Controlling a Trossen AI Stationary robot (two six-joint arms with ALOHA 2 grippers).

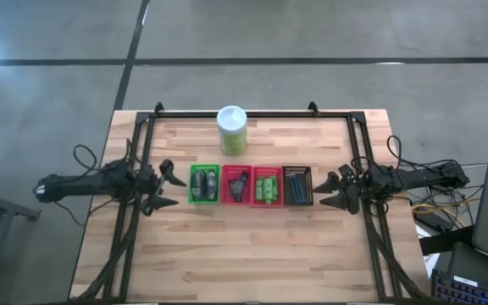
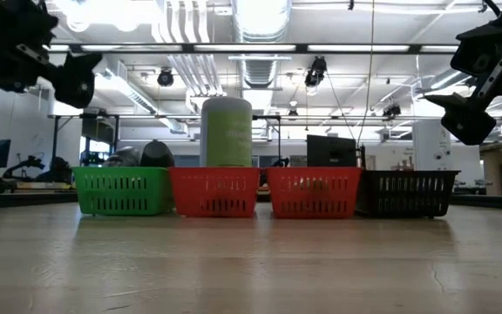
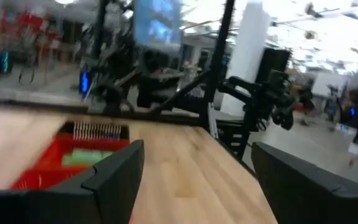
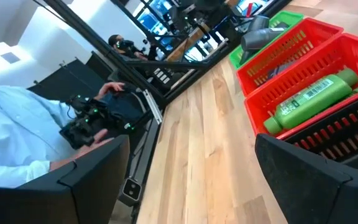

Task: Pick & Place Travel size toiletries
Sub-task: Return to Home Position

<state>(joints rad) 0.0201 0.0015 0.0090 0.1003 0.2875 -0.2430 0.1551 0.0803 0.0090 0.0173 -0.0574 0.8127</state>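
Observation:
Four small mesh baskets stand in a row at mid-table. The green basket (image 1: 204,185) holds dark grey oval bottles (image 4: 263,37). The red basket (image 1: 236,185) holds dark packets. The second red basket (image 1: 267,185) holds bright green bottles (image 4: 309,99), and the black basket (image 1: 297,185) holds dark-blue sticks. My left gripper (image 1: 166,188) hovers open just left of the green basket. My right gripper (image 1: 330,191) hovers open just right of the black basket. In the low view both grippers, left (image 2: 68,74) and right (image 2: 473,113), hang well above the table top.
A tall white-and-green canister (image 1: 232,130) stands upright behind the baskets, toward the far edge. Dark frame rails (image 1: 134,169) run along both table sides. Bare wood (image 1: 244,254) lies in front of the baskets. A person's light-blue sleeve (image 4: 17,137) shows beyond the table.

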